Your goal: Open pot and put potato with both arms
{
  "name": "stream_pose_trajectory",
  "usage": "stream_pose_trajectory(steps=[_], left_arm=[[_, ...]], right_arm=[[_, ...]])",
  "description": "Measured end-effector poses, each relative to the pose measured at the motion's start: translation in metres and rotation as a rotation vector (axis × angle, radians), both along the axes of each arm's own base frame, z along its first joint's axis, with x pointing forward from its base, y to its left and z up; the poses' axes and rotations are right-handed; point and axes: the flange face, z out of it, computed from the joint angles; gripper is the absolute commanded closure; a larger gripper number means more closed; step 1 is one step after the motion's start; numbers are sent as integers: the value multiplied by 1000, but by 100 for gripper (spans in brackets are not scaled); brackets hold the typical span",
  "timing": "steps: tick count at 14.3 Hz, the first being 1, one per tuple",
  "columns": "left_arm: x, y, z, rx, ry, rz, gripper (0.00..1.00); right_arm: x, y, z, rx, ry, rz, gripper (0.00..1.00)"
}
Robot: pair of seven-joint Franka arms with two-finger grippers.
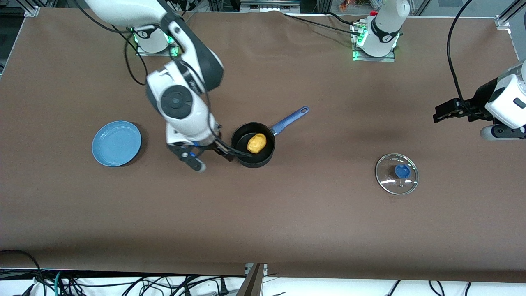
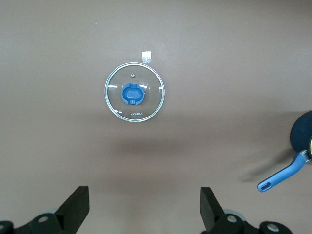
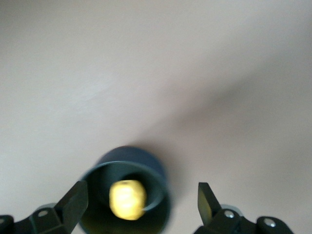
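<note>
The potato (image 1: 256, 143) lies inside the uncovered saucepan (image 1: 252, 145), whose glass lid (image 1: 396, 173) is parked on the tabletop (image 1: 287, 213) toward the left arm's end, so both the right tool (image 1: 230, 151) high above the pot's side and the left tool (image 1: 446, 112) above the tabletop hang released.

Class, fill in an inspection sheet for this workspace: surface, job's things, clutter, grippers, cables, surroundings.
Surface: brown table, bare around the items.
Job's things: pot open, potato inside it; lid flat on the table toward the left arm's end.
Clutter: blue plate toward the right arm's end.
Grippers: right gripper open, moving well above the pot; left gripper open, raised, waiting.
Cables: black cables trail from both arms; more below the table's near edge.
Surroundings: metal frame posts at the corners.
</note>
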Motion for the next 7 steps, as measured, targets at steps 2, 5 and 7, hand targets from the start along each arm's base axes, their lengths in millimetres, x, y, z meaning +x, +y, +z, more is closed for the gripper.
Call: stream_pose_trajectory(steps=[2,5,7], left_arm=[[0,1,0,10,-1,-7,0],[0,1,0,14,-1,-10,0],[0,1,0,14,-1,-10,0]], right_arm=[[6,-53,34,-32,34,97,0],[12,-138,74,-64,81,261,0],[8,-199,101,-59,95,393,0]])
